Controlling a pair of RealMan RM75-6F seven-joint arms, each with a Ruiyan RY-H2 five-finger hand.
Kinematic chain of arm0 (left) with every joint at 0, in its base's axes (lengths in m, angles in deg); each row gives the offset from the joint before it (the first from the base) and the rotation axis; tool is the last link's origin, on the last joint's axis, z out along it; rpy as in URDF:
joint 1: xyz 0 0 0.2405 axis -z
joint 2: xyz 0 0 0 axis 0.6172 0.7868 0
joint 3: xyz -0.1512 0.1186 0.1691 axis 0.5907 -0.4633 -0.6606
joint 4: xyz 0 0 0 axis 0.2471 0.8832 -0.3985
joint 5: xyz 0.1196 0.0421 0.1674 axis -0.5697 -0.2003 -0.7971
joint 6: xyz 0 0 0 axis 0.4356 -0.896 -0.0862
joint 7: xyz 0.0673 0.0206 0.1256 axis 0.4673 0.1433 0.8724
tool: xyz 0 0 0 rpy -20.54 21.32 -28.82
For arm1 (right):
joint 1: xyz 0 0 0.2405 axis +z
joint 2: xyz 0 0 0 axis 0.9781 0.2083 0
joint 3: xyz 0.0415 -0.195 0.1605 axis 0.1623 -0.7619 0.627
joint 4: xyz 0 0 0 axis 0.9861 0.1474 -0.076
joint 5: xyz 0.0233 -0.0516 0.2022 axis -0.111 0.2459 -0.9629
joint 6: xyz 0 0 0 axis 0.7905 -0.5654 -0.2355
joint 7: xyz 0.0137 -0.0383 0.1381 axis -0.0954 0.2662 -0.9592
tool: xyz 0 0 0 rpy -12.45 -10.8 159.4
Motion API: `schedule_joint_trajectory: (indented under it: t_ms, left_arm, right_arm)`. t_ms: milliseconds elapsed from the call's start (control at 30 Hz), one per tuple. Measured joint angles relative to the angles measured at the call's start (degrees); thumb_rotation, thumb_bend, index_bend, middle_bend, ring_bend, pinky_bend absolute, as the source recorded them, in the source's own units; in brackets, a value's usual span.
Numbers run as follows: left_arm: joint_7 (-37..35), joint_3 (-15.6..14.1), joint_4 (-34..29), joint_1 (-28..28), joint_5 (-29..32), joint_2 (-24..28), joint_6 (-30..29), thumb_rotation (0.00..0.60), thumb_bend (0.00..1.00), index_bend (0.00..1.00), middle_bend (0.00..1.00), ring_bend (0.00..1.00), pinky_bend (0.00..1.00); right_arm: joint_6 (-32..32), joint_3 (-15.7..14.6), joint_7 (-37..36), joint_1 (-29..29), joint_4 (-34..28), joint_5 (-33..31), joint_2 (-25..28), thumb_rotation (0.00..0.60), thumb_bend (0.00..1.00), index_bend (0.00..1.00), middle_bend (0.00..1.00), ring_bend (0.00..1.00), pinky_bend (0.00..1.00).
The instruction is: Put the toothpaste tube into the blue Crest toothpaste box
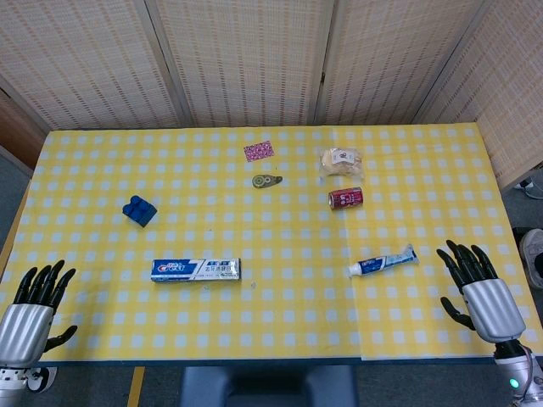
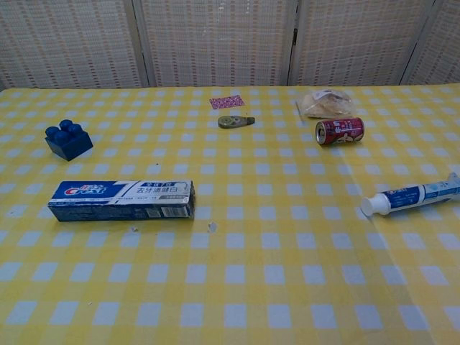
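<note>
The blue Crest toothpaste box lies flat on the yellow checked table, left of centre near the front. The white and blue toothpaste tube lies on the right side, cap end pointing left. My left hand hovers at the front left corner, fingers spread, holding nothing, well left of the box. My right hand sits at the front right edge with fingers apart and empty, a short way right of the tube. Neither hand shows in the chest view.
A blue toy brick sits at the left. A red can lies on its side beside a bagged snack. A tape dispenser and a pink patterned card lie at the back.
</note>
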Motion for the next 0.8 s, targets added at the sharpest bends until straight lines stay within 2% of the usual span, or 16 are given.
schedule_joint_trajectory:
  t_ms: [167, 267, 400, 500, 667, 800]
  left_arm:
    - [-0.7, -0.2, 0.1, 0.3, 0.3, 0.1, 1.0, 0.600, 0.15, 0.12, 0.04, 0.00, 0.00]
    - [-3.7, -1.0, -0.3, 0.8, -0.4, 0.7, 2.3, 0.600, 0.16, 0.11, 0.05, 0.00, 0.00]
    - [-12.4, -2.3, -0.8, 2.5, -3.3, 2.0, 3.6, 0.600, 0.18, 0.13, 0.11, 0.05, 0.07]
    - [-19.5, -2.9, -1.0, 4.9, -6.0, 2.5, 5.0, 0.600, 0.21, 0.12, 0.17, 0.12, 0.16]
    - [-23.9, -3.1, -2.6, 10.1, -7.4, 3.8, 11.8, 0.600, 0.20, 0.11, 0.18, 0.13, 0.19]
    - [-23.4, -1.6, -3.4, 13.5, -4.5, 3.4, 17.2, 0.600, 0.19, 0.18, 0.24, 0.15, 0.24]
  right_arm:
    - [0.0, 0.2, 0.2, 0.1, -0.2, 0.0, 0.0, 0.600, 0.35, 0.00, 0.00, 0.00, 0.00]
    - [0.0, 0.2, 0.4, 0.2, -0.4, 0.2, -0.1, 0.600, 0.36, 0.00, 0.00, 0.00, 0.00]
    - [-0.3, -0.1, 0.6, 0.2, -0.7, 0.3, -0.2, 0.600, 0.36, 0.00, 0.00, 0.00, 0.00]
    - [-0.6, 0.2, 2.0, 0.2, -1.0, -0.7, -0.5, 0.600, 0.36, 0.00, 0.00, 0.00, 0.00]
    - [-2.6, 0.8, 5.1, 0.9, -2.1, -2.0, -1.4, 0.600, 0.36, 0.00, 0.00, 0.00, 0.00]
    - [-4.6, 0.6, 5.7, 1.8, -2.5, -2.0, -1.9, 0.600, 0.36, 0.00, 0.00, 0.00, 0.00]
